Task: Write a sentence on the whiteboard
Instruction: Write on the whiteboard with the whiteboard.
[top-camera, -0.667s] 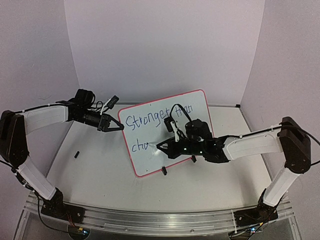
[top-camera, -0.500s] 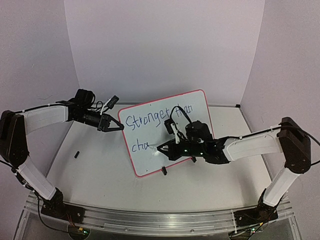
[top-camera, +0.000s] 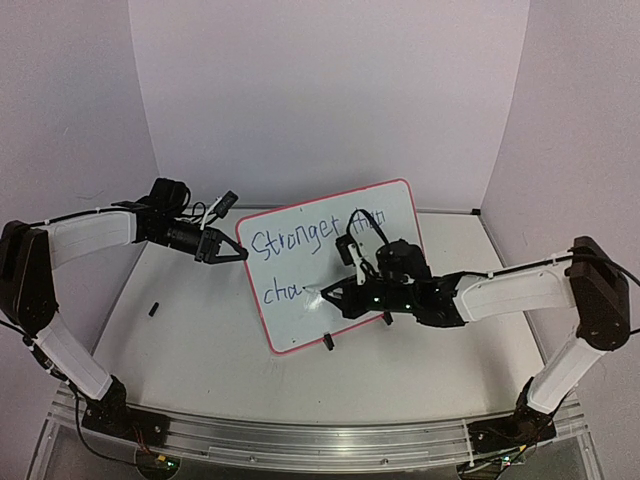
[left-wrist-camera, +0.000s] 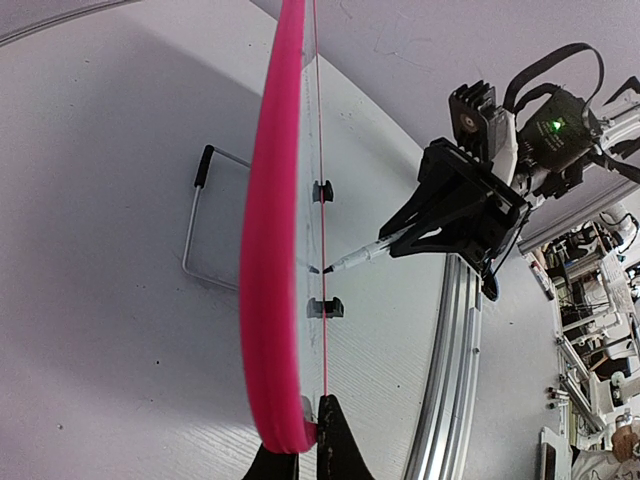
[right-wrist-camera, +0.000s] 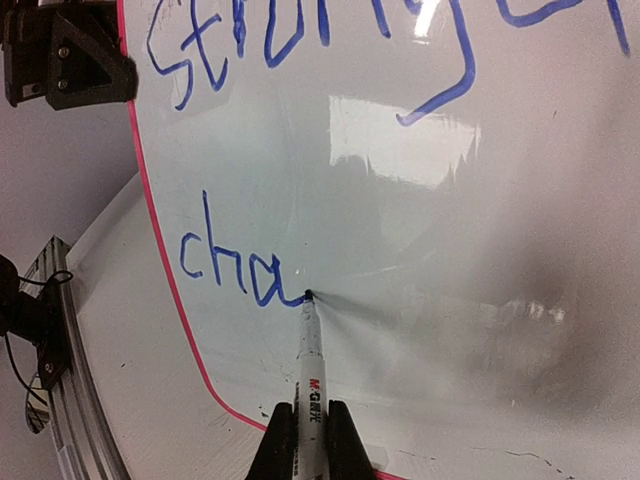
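Blue lettering, the sentence (top-camera: 300, 240), sat unfinished on the whiteboard (top-camera: 300, 268), which stood tilted near mid-frame in the top view on its black clip feet (top-camera: 327, 341): "Stronger than" along the upper line, the second word partly behind a cable, and only "cha" begun below. Left gripper (top-camera: 238, 254) was clamped on the board's upper left rim, steadying it. Right gripper (top-camera: 335, 295) reached in from the right of the frame, clenched on a marker (top-camera: 320, 292) whose tip met the board just right of "cha". Left wrist view: pink rim edge-on up the frame, pinched between the fingers (left-wrist-camera: 335, 450) at bottom centre; marker nearly square to the board face, tip touching. Right wrist view: marker barrel running straight up from the closed jaws at bottom centre, tip on the tail of the "a"; bare board lay rightward of the tip. Judgement: the next strokes belong to the right arm, the nearer one, and run toward frame right from the tip, with the marker's long axis pointed into the board; pressing hard could shove the board against the left grip.
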